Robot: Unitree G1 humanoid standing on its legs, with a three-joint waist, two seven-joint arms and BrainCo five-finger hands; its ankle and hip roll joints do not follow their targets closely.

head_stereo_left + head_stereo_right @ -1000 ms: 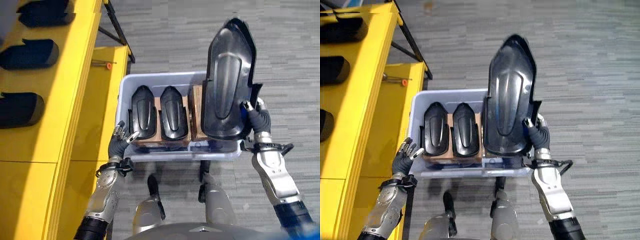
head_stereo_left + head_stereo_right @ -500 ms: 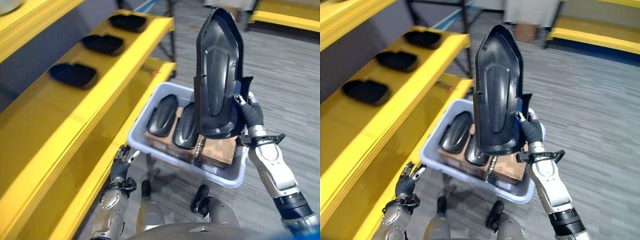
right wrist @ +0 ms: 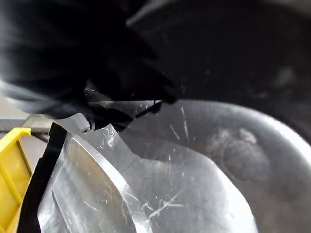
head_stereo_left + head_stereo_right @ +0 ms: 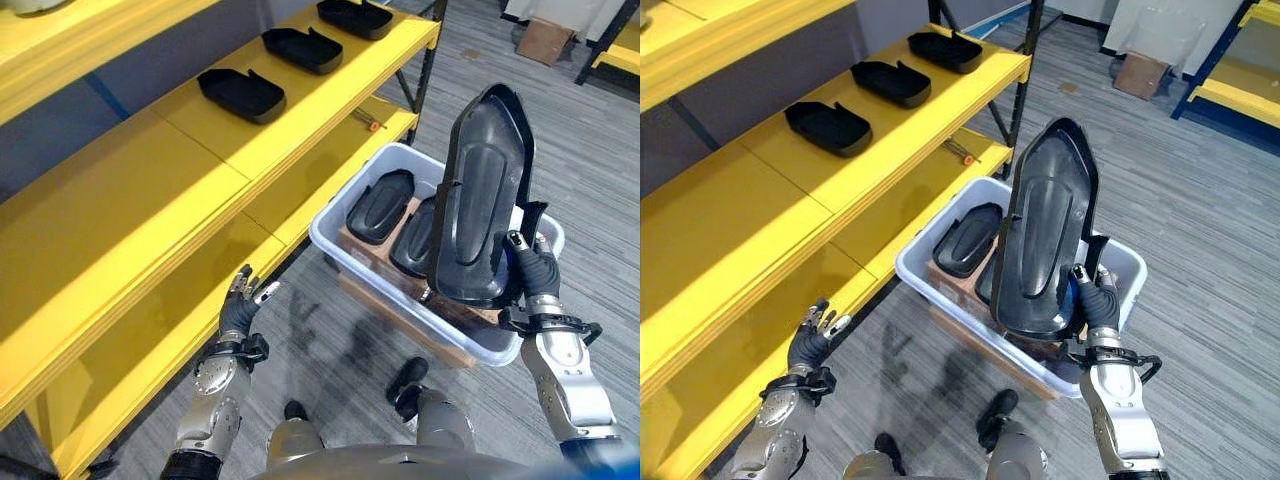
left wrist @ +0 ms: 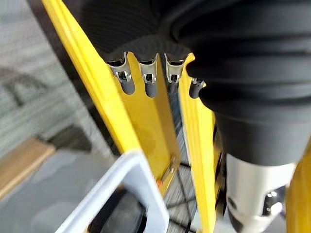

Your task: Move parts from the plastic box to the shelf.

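Held part: you see a long glossy black moulded shell (image 4: 480,195) with a raised centre rib, standing upright above the plastic box (image 4: 335,235).
Right hand: your right hand (image 4: 530,270) has fingers curled on the shell's lower edge, the rest rising beyond them.
Left hand: your left hand (image 4: 240,308) hangs with relaxed fingers, holding nothing, near the yellow shelf (image 4: 150,190).
Box: two more black parts (image 4: 380,205) lie inside.
Shelf: three black parts (image 4: 828,127) sit in a row.
Floor: grey striped carpet (image 4: 1200,220).

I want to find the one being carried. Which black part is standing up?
The big black part in the right hand, held upright above the plastic box. The others lie flat in the box or on the shelf.
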